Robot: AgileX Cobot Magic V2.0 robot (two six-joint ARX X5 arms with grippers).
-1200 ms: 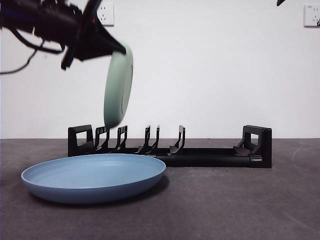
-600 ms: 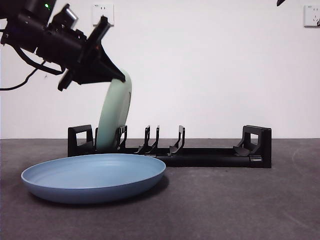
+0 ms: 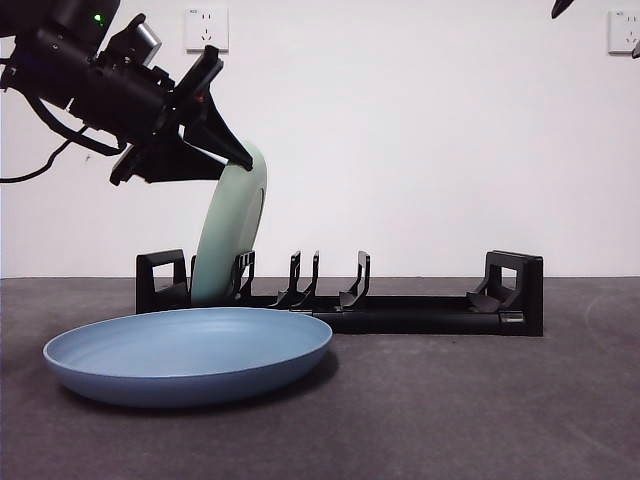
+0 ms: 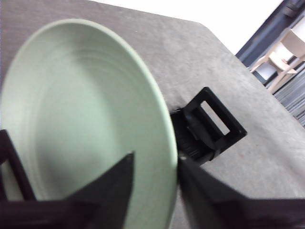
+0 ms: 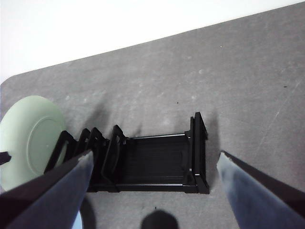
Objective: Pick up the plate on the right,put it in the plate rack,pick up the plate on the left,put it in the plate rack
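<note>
The left end effector has its two black jaws spread either side of the rim of a round pale-green plastic plate, not visibly pinching it. The plate stands tilted in the long black pronged plate rack, near its left end. A wide shallow blue plate lies on the dark grey table before the rack. The right end effector hangs high, jaws wide apart, empty.

My left gripper straddles the rim of the pale green plate, one jaw on each face with a sliver of gap. A looped end of the black plate rack sits at three o'clock of the plate on the grey table.
</note>
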